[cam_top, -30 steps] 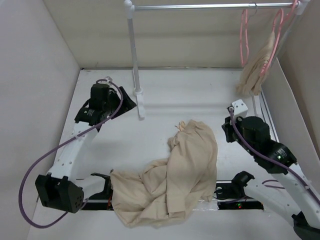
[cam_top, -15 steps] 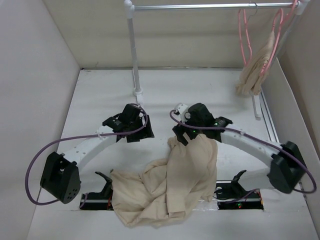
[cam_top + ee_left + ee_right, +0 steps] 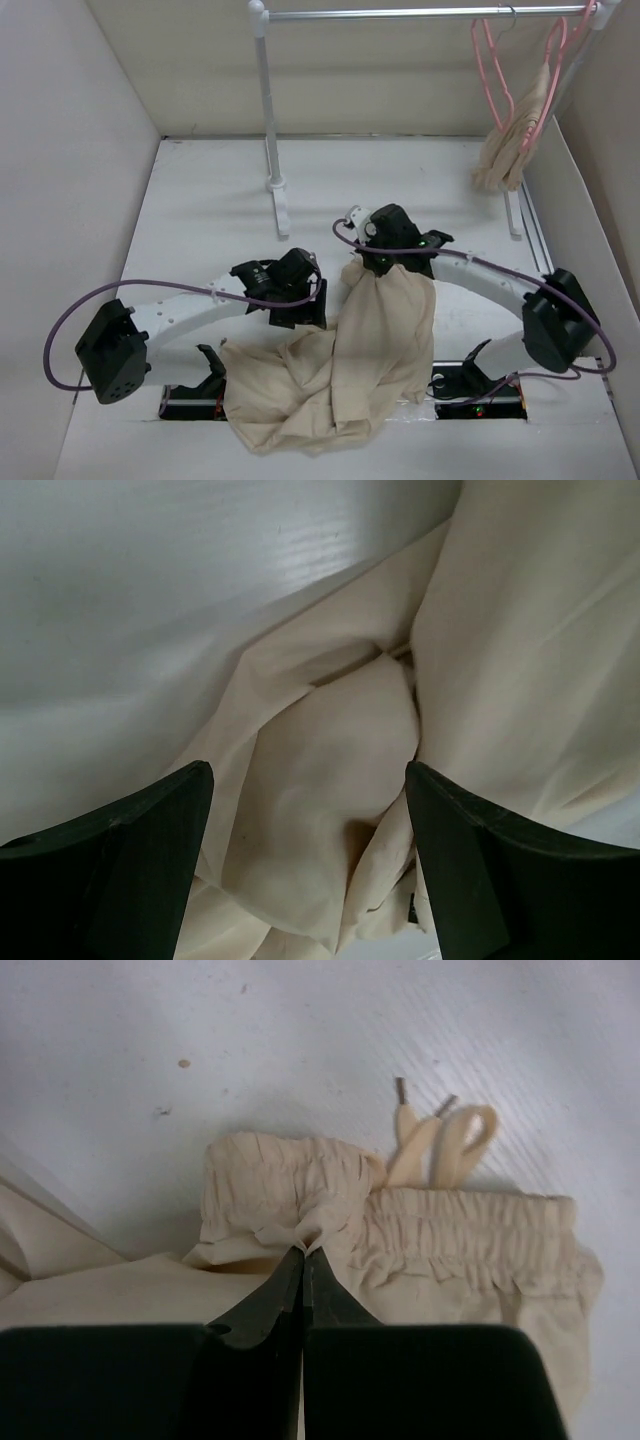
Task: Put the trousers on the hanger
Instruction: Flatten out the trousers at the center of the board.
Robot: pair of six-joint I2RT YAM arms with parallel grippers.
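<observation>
The pale beige trousers [image 3: 345, 365] lie crumpled on the white table, waistband toward the far side. My right gripper [image 3: 372, 264] is shut on a small pinch of the elastic waistband [image 3: 330, 1215], with the drawstring ends [image 3: 440, 1140] just beyond. My left gripper [image 3: 302, 312] hovers open over a fold at the trousers' left edge [image 3: 330, 740]; cloth lies below its wide-apart fingers [image 3: 130, 860], which hold nothing. The empty pink hanger [image 3: 478, 65] hangs from the rail at the far right.
A white rail stand [image 3: 268, 110] rises at the back middle, its rail [image 3: 400, 13] running right. A smaller bunched beige garment [image 3: 505, 150] on a second pink hanger [image 3: 550, 60] hangs beside the empty one. Walls close in left, right and behind.
Both arms swung in from the sides to the trousers. The right gripper opened wide, then shut on the waistband. The left gripper came down open at the trousers' left edge.
</observation>
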